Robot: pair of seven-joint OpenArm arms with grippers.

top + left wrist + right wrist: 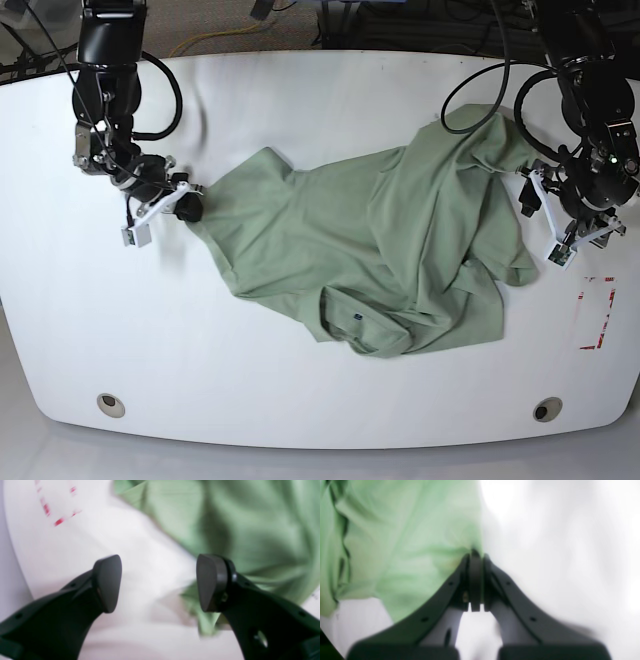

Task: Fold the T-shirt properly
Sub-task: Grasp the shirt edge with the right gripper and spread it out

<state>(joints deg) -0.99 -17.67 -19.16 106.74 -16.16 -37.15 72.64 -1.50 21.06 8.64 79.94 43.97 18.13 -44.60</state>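
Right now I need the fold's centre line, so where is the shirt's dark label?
In the base view the label sits low on the T-shirt, near its front edge, about mid-table.

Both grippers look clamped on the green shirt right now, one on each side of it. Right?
Not quite. Only the right gripper is clamped on the shirt, at its edge. The left wrist view shows the left gripper with its jaws wide apart and nothing between them, beside the cloth on the other side.
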